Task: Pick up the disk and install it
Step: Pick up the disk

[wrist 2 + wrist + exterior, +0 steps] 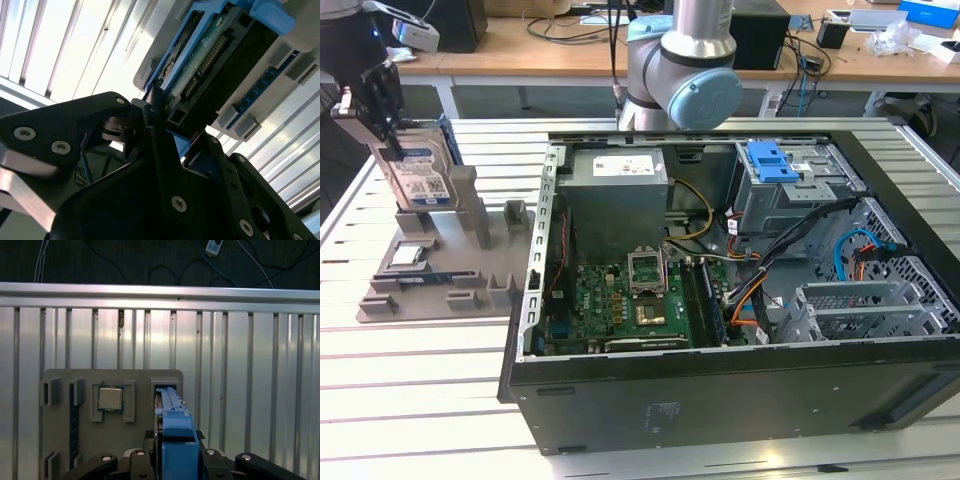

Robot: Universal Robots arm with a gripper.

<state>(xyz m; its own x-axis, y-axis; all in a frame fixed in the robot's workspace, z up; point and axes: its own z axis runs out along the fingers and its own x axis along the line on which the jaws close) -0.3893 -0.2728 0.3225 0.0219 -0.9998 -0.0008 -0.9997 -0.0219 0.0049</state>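
Note:
The disk [420, 176] is a silver-grey drive with a white-and-blue label, clipped in a blue frame. It stands on edge, slightly tilted, at the grey holder [432, 283] on the exterior view's left. My gripper [376, 108] is at its top edge, shut on it. In the second wrist view the black fingers [150, 131] clamp the disk's [207, 56] end, where its green board and connector show. In the first wrist view the disk's blue frame [172, 412] runs from between the fingers [207, 456] down to the holder's slot [165, 387].
A small square chip [407, 255] [110, 398] lies in a pocket of the holder. The open computer case [720, 300] takes up the middle and right, with a blue caddy [770, 160] on its drive cage. The arm's base [685, 70] stands behind the case. The slatted metal table [410, 380] lies underneath.

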